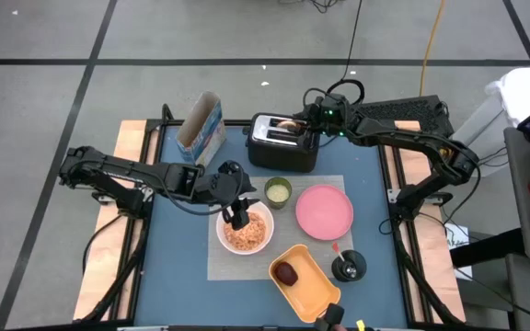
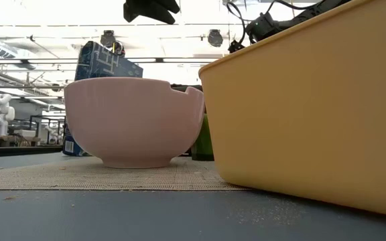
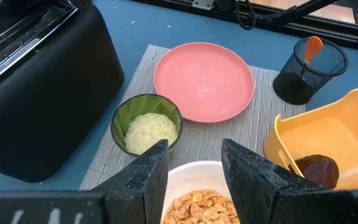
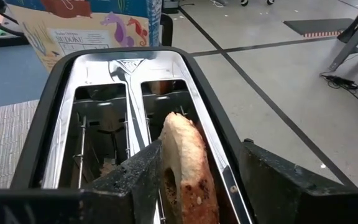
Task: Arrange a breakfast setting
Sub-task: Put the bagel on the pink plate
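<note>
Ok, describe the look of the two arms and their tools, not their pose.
Both arms are dark, jointed links with black cables looped alongside. The left tool has two broad, matte black fingers with flat faces. The right tool looks the same, with small green lights glowing by its wrist.

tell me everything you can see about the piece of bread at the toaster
The toasted bread piece is pale tan with darker browned patches and a rough crust. It stands on edge, its lower part hidden in one slot of the black-and-silver toaster. The right gripper straddles it, one finger against its side; the other finger stands apart from it.
</note>
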